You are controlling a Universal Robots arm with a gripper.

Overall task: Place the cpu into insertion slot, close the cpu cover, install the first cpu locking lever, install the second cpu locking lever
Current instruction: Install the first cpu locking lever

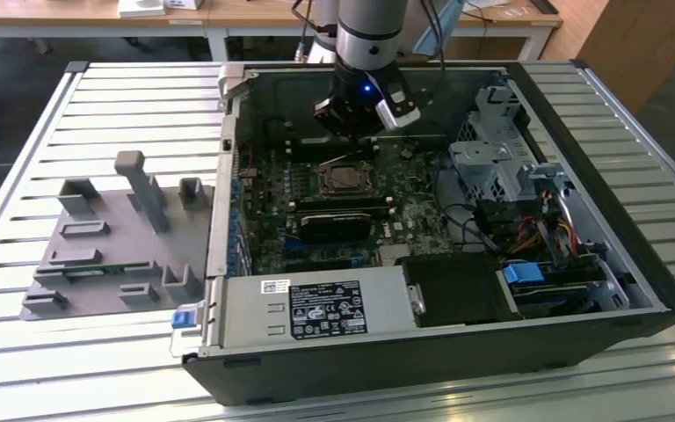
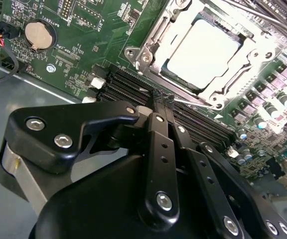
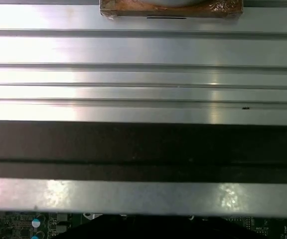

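Claw: the claw (image 2: 162,98) had its two black fingers (image 2: 156,144) drawn together with the tips meeting. It hung low over the green circuit board (image 2: 83,30), at the edge of the long black slots (image 2: 126,84).
Claw's hold: a thin bright lever (image 2: 196,103) ran from just beside the tips; whether they pinched it I cannot tell.
Cpu: the cpu (image 2: 203,52) lay flat in the insertion slot (image 2: 144,57), its pale metal top facing up.
Cpu cover: the cpu cover (image 2: 257,52) lay down around the chip, which showed through its window.
Exterior view: the arm reached into the open computer case (image 1: 619,290), with the claw (image 1: 355,123) just behind the socket and cpu (image 1: 343,181).
Surface: the slatted metal surface (image 1: 80,369) carried the case and, to the exterior view's left, a grey fixture block (image 1: 103,255).
Nearby: a coin battery (image 2: 40,35) sat on the board, well apart from the socket.
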